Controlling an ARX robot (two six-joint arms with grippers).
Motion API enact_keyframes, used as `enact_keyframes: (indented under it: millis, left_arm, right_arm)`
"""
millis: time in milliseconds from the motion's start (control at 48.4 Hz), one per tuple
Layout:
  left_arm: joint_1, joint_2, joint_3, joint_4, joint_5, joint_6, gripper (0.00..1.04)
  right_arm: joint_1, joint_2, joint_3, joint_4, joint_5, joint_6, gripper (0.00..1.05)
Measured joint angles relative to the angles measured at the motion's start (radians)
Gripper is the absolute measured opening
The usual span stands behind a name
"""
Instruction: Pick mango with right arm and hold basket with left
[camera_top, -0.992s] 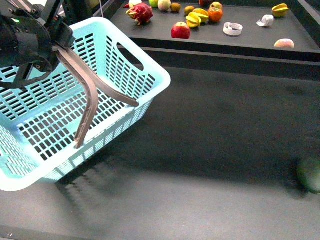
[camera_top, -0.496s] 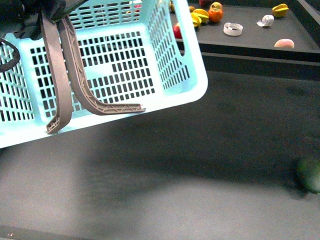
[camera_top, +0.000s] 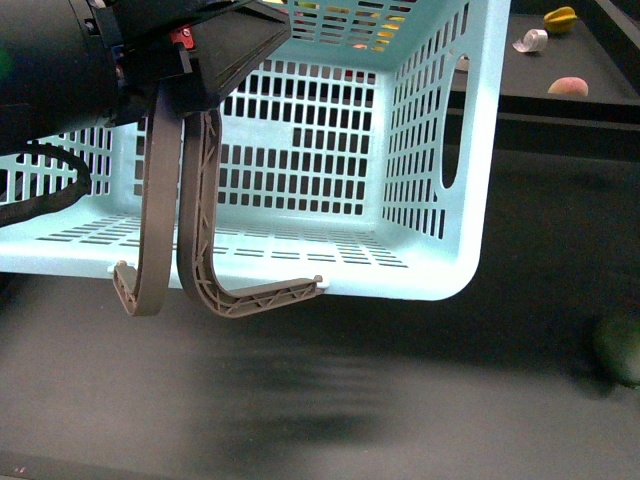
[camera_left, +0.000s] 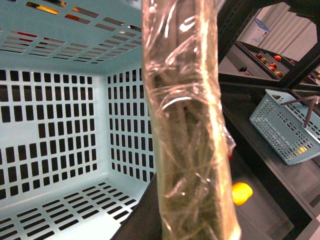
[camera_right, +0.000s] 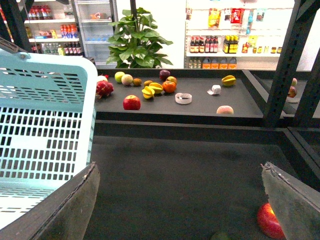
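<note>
- Currently my left gripper (camera_top: 220, 280) is clamped on the blue basket (camera_top: 440, 150), which hangs above the table (camera_top: 450, 400).
- My right gripper (camera_right: 179, 172) is spread wide open.
- Mango (camera_left: 241, 193) lies on the table, outside the basket.
</note>
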Motion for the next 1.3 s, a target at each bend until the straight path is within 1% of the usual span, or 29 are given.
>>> enact_keyframes:
  millis: [455, 1302]
  left_arm:
    - [-0.018, 0.000, -0.011, 0.007, -0.036, 0.006, 0.09]
    - [-0.019, -0.001, -0.011, 0.007, -0.036, 0.006, 0.09]
  right_arm:
    - [0.000, 0.000, 0.000, 0.000, 0.000, 0.000, 0.97]
    - [0.000, 0.000, 0.000, 0.000, 0.000, 0.000, 0.97]
